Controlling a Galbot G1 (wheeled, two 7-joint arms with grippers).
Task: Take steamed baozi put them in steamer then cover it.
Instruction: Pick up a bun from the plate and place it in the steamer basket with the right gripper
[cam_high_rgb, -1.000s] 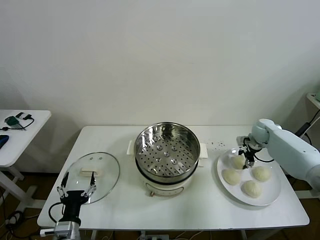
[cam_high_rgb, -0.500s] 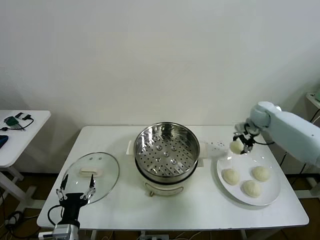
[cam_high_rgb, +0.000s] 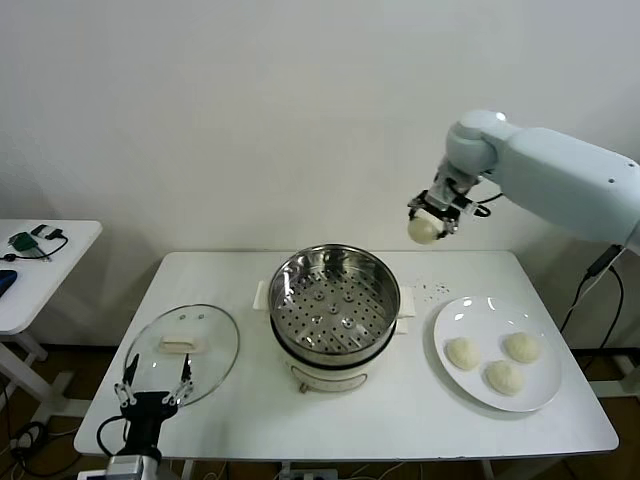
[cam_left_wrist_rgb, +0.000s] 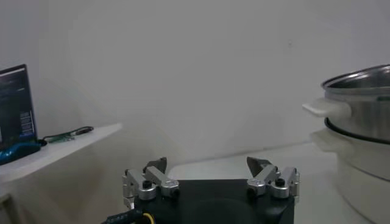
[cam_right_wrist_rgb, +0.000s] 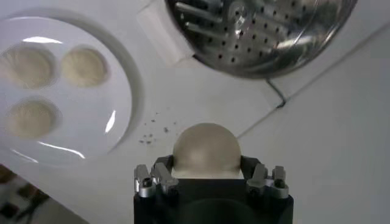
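One bun (cam_high_rgb: 424, 228) has been lifted off the plate (cam_high_rgb: 540, 395) since a moment ago and is now gripped between the jaws of the right gripper (cam_high_rgb: 432, 215), raised high, with the steamer (cam_high_rgb: 335, 300) below and to one side of the jaws. Three buns (cam_high_rgb: 504, 377) remain on the plate, well apart from the jaws. The steamer tray is seen empty, so this is judged the first transfer. The left gripper (cam_high_rgb: 152, 385) is held idle, jaws spread wide, beside the glass lid (cam_high_rgb: 185, 350).
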